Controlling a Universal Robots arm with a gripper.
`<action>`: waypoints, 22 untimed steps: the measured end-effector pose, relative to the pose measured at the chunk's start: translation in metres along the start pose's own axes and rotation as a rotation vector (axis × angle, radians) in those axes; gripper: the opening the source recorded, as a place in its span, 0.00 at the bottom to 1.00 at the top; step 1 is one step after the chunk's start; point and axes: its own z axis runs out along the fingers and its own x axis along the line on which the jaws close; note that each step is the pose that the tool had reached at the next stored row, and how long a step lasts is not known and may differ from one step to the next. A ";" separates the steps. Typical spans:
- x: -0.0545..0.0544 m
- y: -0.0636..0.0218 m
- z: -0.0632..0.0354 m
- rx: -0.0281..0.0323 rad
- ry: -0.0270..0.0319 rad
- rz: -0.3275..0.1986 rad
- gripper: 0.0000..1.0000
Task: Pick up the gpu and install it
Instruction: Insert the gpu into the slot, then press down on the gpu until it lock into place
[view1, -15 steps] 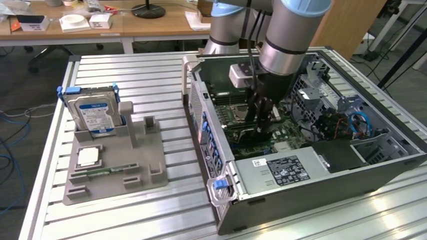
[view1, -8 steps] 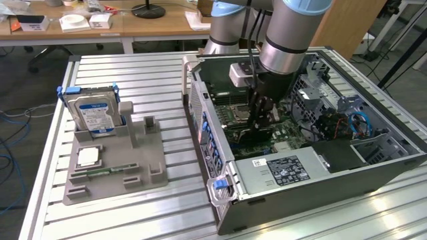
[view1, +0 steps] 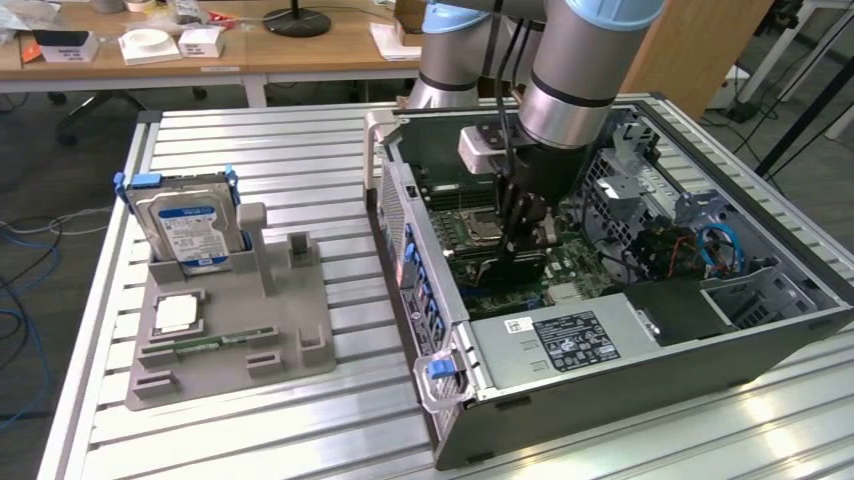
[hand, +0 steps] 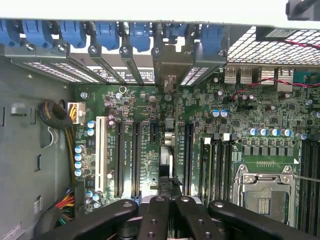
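Observation:
The gpu (hand: 167, 130) stands on edge in a motherboard slot inside the open computer case (view1: 441, 400), and I see it edge-on as a thin strip. Its silver end bracket (hand: 170, 65) sits among the rear slot covers. In the exterior view the gpu (view1: 489, 268) shows as a dark card low in the case. My gripper (view1: 527, 245) reaches down into the case directly over it. My gripper (hand: 170, 200) is shut, its black fingers together right above the card's top edge. Whether they touch the card is hidden.
The CPU socket (hand: 265, 192) and memory slots lie beside the card. On the slatted table, at the exterior view's left, a grey fixture (view1: 267, 330) holds a blue-labelled hard drive (view1: 194, 225) and a small green memory stick (view1: 200, 345). A power supply (view1: 567, 340) fills the case's near end.

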 end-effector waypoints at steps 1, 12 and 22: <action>0.000 0.0000 0.0000 0.0000 0.0000 0.000 0.11; -0.001 0.0103 0.0005 -0.0001 0.0001 0.000 0.11; -0.002 0.0543 -0.0211 0.0000 0.0005 0.000 0.11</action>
